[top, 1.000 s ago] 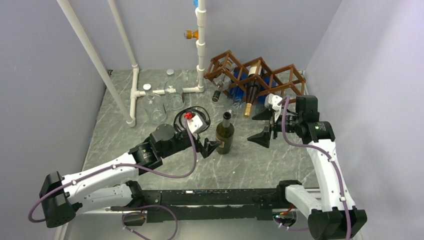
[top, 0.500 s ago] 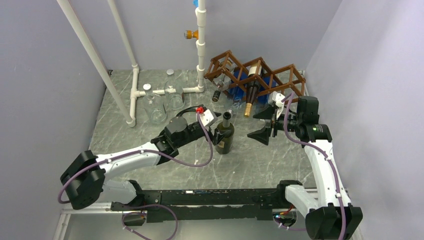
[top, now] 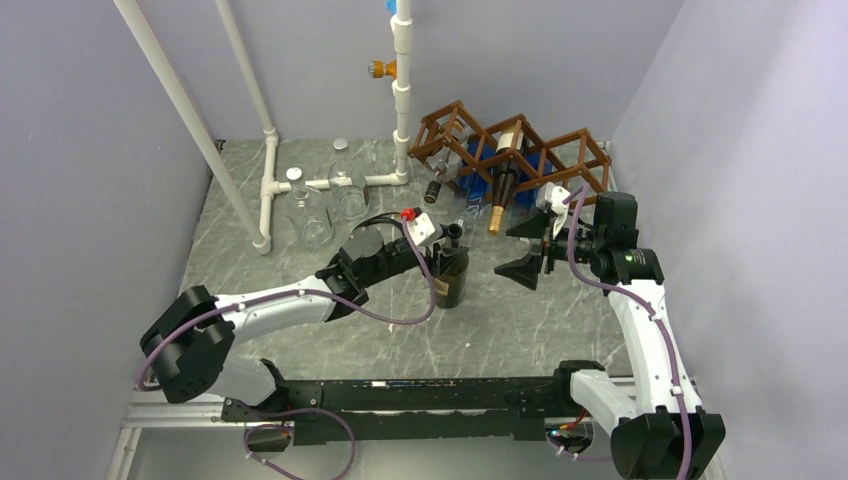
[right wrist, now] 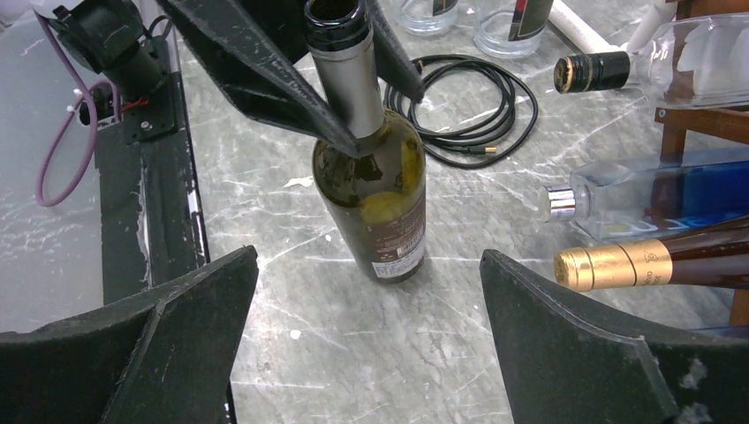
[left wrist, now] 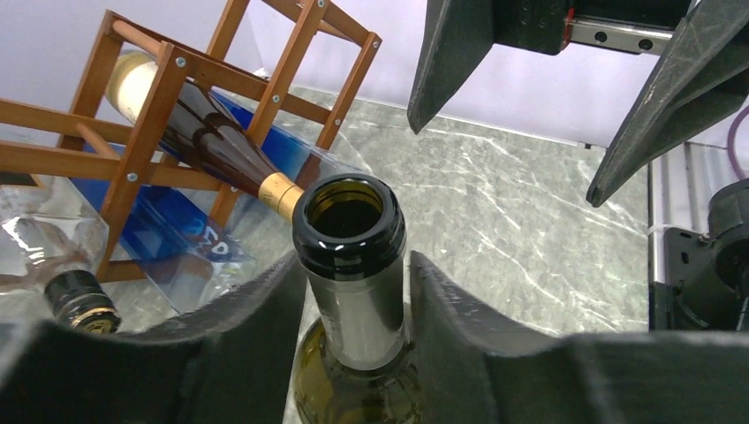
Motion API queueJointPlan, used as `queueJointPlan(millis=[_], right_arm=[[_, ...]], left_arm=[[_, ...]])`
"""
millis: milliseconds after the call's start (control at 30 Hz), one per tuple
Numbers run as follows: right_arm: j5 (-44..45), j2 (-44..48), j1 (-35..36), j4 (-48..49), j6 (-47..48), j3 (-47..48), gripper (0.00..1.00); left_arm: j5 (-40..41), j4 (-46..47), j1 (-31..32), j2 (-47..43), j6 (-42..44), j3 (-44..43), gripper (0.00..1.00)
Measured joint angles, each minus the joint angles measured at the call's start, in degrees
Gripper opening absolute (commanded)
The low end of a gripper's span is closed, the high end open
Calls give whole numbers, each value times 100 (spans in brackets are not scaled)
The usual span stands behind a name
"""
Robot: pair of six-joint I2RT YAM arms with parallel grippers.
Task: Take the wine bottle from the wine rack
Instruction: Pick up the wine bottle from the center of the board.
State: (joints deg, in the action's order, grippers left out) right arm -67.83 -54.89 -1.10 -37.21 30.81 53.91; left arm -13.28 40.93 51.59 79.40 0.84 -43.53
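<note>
Above the table [top: 520,320], seen from overhead, the left gripper [top: 447,252] is closing on the neck of the wine bottle [top: 452,285]. That bottle is standing upright on the table, out of the wine rack [top: 520,150], which is sitting beyond both grippers. Just to the bottle's right, the right gripper [top: 527,252] is hanging wide, holding nothing.

Through the left wrist camera, both fingers [left wrist: 265,327] are closing on the neck below the open mouth. The wine rack is lying further off, with a gold-capped bottle [left wrist: 212,146] resting inside it.

Through the right wrist camera, the wine bottle is standing ahead of the spread right fingers, apart from them.
</note>
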Motion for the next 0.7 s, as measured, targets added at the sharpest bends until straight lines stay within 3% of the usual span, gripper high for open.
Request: queueJointPlan(millis=[33, 100, 200, 400, 700], right_arm=[[0, 0, 0, 0, 0, 0, 100], [0, 0, 0, 0, 2, 0, 100], [0, 0, 0, 2, 2, 0, 100], [2, -4, 0, -2, 26, 0, 100], [4, -11, 0, -4, 70, 0, 100]], left_arm=[[-13, 15, -4, 31, -28, -17, 40], [-61, 44, -15, 105, -98, -63, 18], [-155, 81, -15, 140, -177, -96, 0], [-201, -52, -50, 87, -234, -120, 0], [-31, -1294, -339, -706, -262, -264, 0]])
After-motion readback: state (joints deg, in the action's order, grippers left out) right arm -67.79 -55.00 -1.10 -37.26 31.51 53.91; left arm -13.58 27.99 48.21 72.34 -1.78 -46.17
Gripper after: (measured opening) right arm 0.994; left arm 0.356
